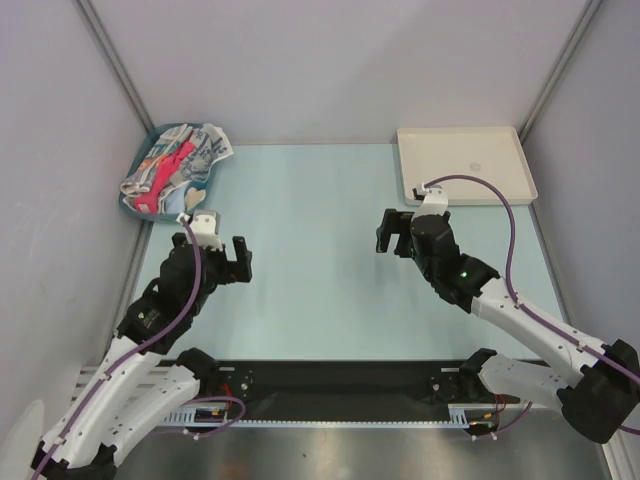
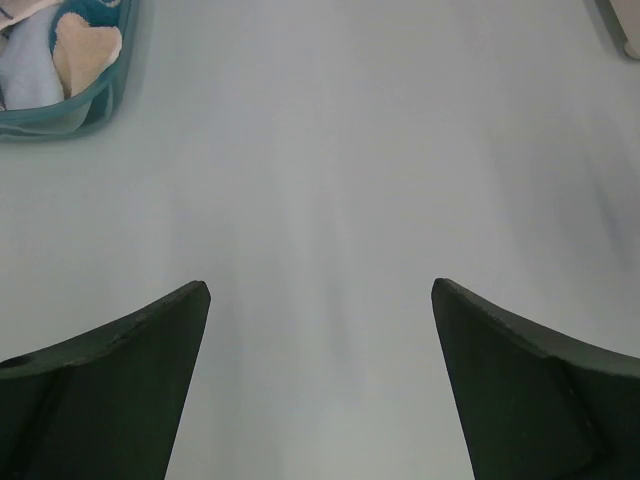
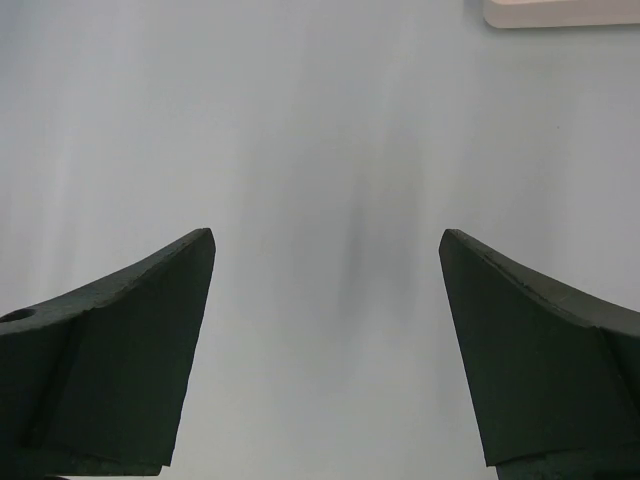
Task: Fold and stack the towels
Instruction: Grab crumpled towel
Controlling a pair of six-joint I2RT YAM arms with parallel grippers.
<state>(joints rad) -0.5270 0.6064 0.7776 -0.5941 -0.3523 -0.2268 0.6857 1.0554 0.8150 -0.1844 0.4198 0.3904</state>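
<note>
Widely spread and empty, the black-jawed left gripper hangs above the pale blue table, the right gripper likewise. Farther out, crumpled cloth towels, red-pink, patterned and pale blue, lie heaped in the teal bin at the table's far left.

A pale blue worktop sits boxed in by plain light grey panels: a back wall along its far edge, a left wall and a right wall. Slanting metal struts rise from both far corners. Along the near edge runs a black strip, then brushed metal. Lighting is soft and even.
</note>
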